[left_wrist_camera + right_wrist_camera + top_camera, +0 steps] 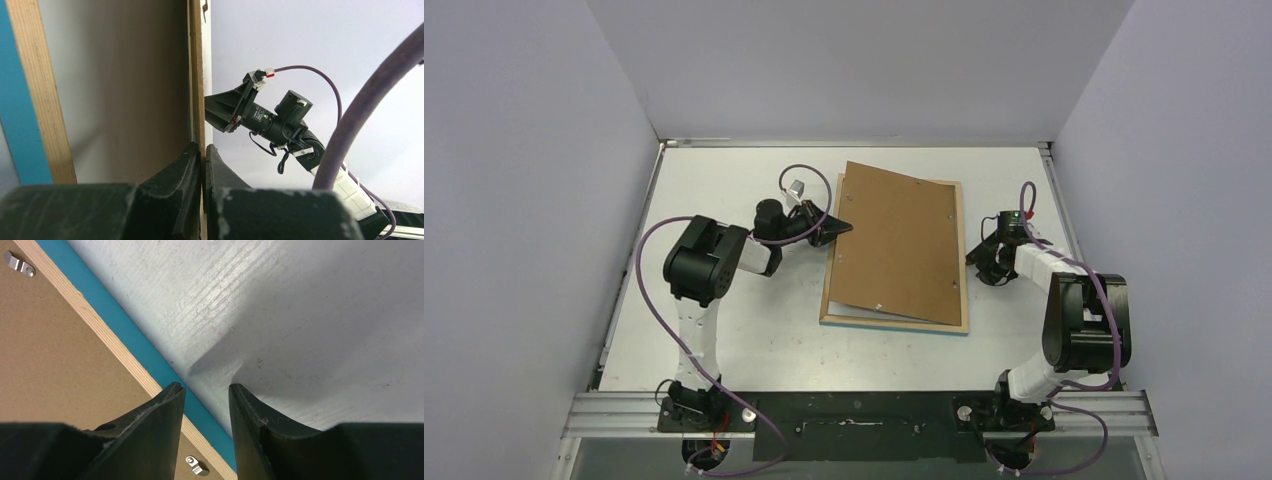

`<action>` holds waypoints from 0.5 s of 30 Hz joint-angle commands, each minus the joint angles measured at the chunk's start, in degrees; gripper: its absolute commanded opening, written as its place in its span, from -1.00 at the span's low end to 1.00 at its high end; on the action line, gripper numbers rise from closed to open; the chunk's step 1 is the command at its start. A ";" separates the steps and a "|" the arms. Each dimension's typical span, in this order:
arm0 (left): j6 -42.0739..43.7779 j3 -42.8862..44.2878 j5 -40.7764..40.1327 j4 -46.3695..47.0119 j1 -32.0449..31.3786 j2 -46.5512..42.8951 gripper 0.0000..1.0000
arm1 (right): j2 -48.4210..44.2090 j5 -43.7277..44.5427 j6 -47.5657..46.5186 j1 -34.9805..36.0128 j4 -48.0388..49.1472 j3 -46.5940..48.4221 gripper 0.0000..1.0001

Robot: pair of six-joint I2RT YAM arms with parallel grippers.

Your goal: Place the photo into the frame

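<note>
Board (894, 240), seemingly light and stiff, is edge-pinched by left end effector (204, 160); right end effector (205, 388), jaws apart, flanks frame (100, 297).

The backing board (894, 245) lies over the frame (894, 322), hiding what is under it. Seen from the right wrist, the frame runs off the left edge and behind the right gripper (206, 387)

Right of the right hand (205, 387) the tabletop (325, 315) lies open; to its left the frame (114, 315) and backing board (50, 365) block the way.
</note>
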 commanded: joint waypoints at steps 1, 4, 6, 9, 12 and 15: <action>-0.40 4.10 1.71 5.70 -0.72 0.60 -1.00 | 1.25 -0.34 -0.43 -0.12 0.29 -1.58 -0.21; -0.50 4.91 2.52 5.60 -0.92 1.37 -1.00 | 1.51 -0.43 -0.54 -0.01 0.22 -1.87 -0.21; -0.28 4.80 2.57 5.43 -1.16 1.55 -1.00 | 1.60 -0.58 -0.54 0.01 0.32 -2.02 -0.21; -0.09 4.61 2.61 4.48 -1.45 1.68 -1.00 | 2.04 -0.73 -0.54 0.11 0.46 -2.12 -0.20; 0.56 4.53 2.52 2.38 -1.65 1.59 -1.00 | 2.46 -1.04 -0.54 0.25 0.60 -2.12 -0.19; 2.59 4.18 1.30 -3.51 -1.65 0.00 -0.79 | 2.51 -1.05 -0.39 0.40 0.57 -2.16 -0.18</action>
